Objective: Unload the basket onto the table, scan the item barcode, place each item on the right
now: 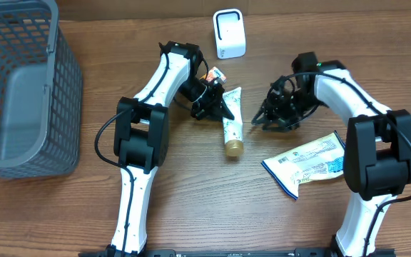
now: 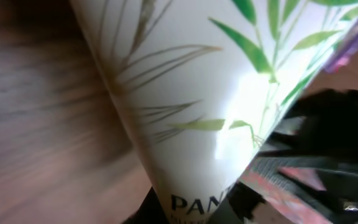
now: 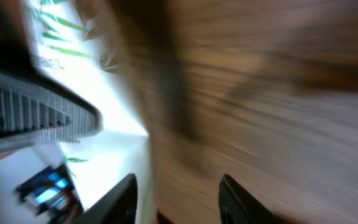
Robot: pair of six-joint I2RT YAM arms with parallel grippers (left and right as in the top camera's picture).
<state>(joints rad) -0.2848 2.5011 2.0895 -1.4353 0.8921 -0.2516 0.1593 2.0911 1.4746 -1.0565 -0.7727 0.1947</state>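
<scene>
1. A white scanner (image 1: 230, 33) stands at the far edge of the wooden table (image 1: 63, 214).
2. The tube (image 1: 232, 118) is held above the table just in front of the scanner, on the robot's side of it.
3. The tube's flat end points at the scanner. Its gold cap (image 1: 233, 148) points away from it.
4. The tube is white with green leaves. In the left wrist view it fills most of the picture, and the letters "PAN" show near the bottom.
5. The left gripper (image 1: 218, 107) is in front of the scanner, a little toward the basket side. Its jaws are squeezed tight on the tube, near the flat end.
6. The right gripper (image 1: 268, 118) is in front of the scanner on the other side. It is low over the table, near the tube but not touching it.
7. Its two fingers (image 3: 120, 199) stand apart, with only bare wood between them.
8. A blue and green packet (image 1: 309, 163) lies flat, farther from the scanner than the tube, on the right arm's side.
9. A grey basket (image 1: 20, 93) sits well away from the scanner, at the left end of the table.
10. A small red and white thing (image 1: 213, 73) lies just in front of the scanner by the left arm. I cannot tell what it is.
</scene>
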